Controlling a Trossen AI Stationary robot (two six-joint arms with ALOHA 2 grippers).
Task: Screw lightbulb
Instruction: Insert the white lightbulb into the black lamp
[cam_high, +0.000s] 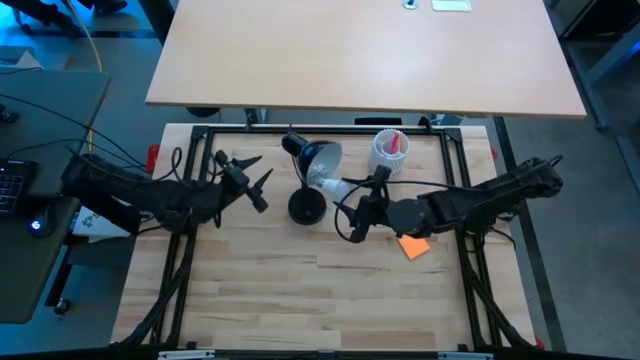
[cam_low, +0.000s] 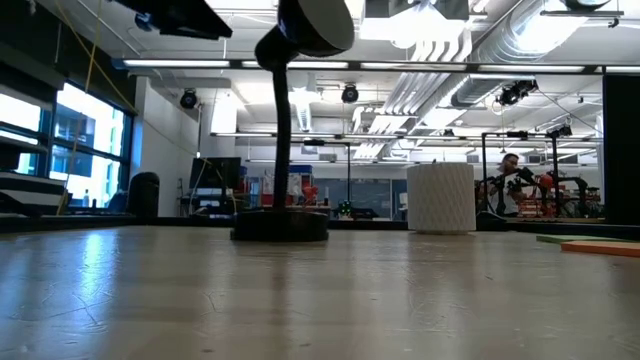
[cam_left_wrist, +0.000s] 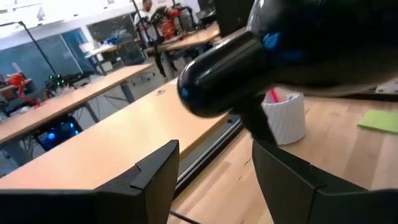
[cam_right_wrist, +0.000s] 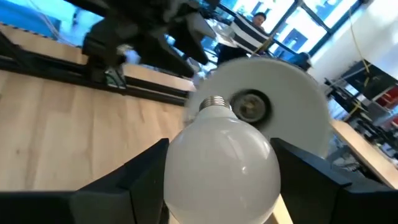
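Right hand (cam_right_wrist: 217, 180) is clamped on the lightbulb (cam_right_wrist: 219, 163), fingers (cam_right_wrist: 134, 180) spread wide either side of the white globe, w/ the silvery screw base pointing at the socket in the lamp shade (cam_right_wrist: 273, 118). The base looks just short of the socket, but can't tell if the threads touch. From above, the bulb (cam_high: 333, 187) sits just beside the shade of the black desk lamp (cam_high: 310, 175), mid counter (cam_high: 300, 290). Left hand (cam_high: 252, 178) is a bit off to the other side of the lamp, fingers (cam_left_wrist: 149, 177) apart and holding nothing, the lamp's black head (cam_left_wrist: 224, 68) right in front of it. Behind the lamp there's a white ribbed cup (cam_high: 389, 150) w/ something red in it, and an orange sticky note (cam_high: 413, 246) near the right arm. Further back, a second counter, then a person in a striped top (cam_right_wrist: 245, 31).
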